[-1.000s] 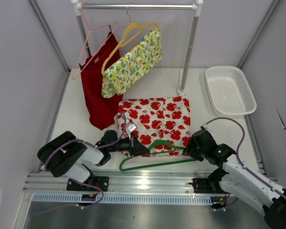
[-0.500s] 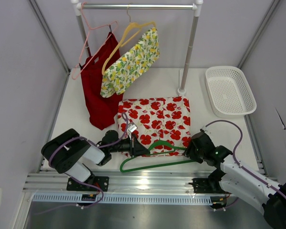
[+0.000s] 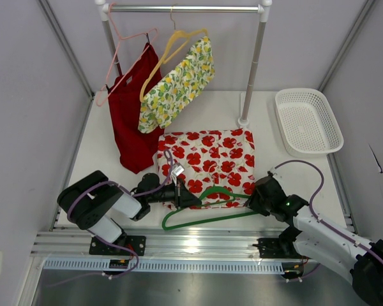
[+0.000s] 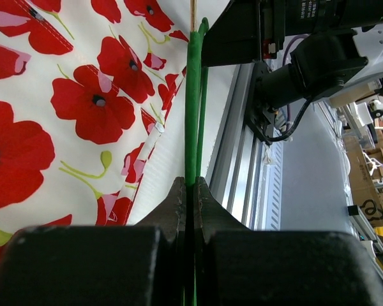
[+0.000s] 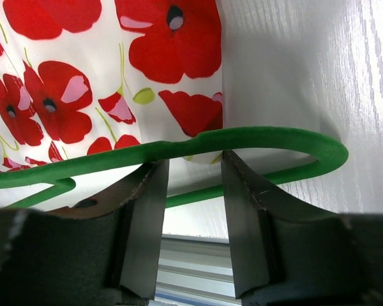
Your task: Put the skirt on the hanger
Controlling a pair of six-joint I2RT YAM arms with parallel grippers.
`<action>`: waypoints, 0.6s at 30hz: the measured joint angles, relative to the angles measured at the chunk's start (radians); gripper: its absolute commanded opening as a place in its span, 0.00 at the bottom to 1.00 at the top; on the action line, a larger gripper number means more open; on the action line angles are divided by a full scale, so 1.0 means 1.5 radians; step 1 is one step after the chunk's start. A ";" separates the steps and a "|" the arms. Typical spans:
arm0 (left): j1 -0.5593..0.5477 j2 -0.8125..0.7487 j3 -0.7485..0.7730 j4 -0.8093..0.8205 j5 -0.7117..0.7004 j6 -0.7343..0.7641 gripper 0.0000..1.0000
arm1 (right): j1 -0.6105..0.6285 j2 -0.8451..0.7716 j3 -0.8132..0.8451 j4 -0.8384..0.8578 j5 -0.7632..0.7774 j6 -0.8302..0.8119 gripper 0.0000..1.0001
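The white skirt with red flowers (image 3: 209, 160) lies flat mid-table; it also shows in the left wrist view (image 4: 70, 108) and the right wrist view (image 5: 108, 76). The green hanger (image 3: 207, 219) lies along the skirt's near edge, its upper arm over the hem. My left gripper (image 3: 180, 196) is shut on the hanger's left end (image 4: 193, 95), the green wire pinched between the jaws. My right gripper (image 3: 252, 203) is open at the hanger's right end (image 5: 274, 141), its fingers (image 5: 143, 210) just under the upper arm, jaws apart and holding nothing.
A clothes rail (image 3: 185, 9) stands at the back with a pink hanger and plain red garment (image 3: 133, 121) and a yellow hanger with a lemon-print garment (image 3: 175, 86). A white basket (image 3: 307, 121) sits at the right. A metal rail (image 3: 191, 243) runs along the near edge.
My right gripper has crept slightly left toward the hanger's right end. The lemon-print garment swings a little on the rail. The left gripper keeps its hold.
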 measured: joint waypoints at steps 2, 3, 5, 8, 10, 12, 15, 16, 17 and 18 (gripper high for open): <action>0.000 0.000 0.002 0.000 0.000 0.001 0.00 | 0.000 0.000 -0.001 0.006 0.004 0.002 0.30; 0.000 0.000 0.002 0.000 0.000 0.001 0.00 | 0.000 0.000 -0.001 0.009 0.006 0.002 0.27; 0.000 0.000 0.004 -0.001 0.000 0.001 0.00 | 0.000 -0.001 -0.001 0.012 0.009 0.002 0.15; 0.000 0.001 0.008 -0.008 0.001 0.007 0.00 | 0.000 -0.004 -0.001 0.014 0.011 0.008 0.07; 0.000 0.001 0.010 -0.013 0.000 0.013 0.00 | 0.000 -0.012 0.000 0.008 0.015 0.009 0.05; 0.000 0.001 0.011 -0.016 0.000 0.019 0.00 | 0.000 -0.024 0.006 -0.007 0.021 0.010 0.03; 0.000 0.001 0.012 -0.018 0.000 0.028 0.00 | 0.000 -0.036 0.032 -0.040 0.025 0.011 0.02; 0.000 0.001 0.013 -0.019 0.000 0.029 0.00 | 0.000 -0.038 0.040 -0.048 0.025 0.011 0.02; 0.000 0.001 0.014 -0.020 -0.001 0.032 0.00 | 0.000 -0.040 0.049 -0.057 0.026 0.010 0.02; 0.000 0.001 0.015 -0.021 -0.001 0.035 0.00 | 0.000 -0.040 0.054 -0.065 0.026 0.010 0.02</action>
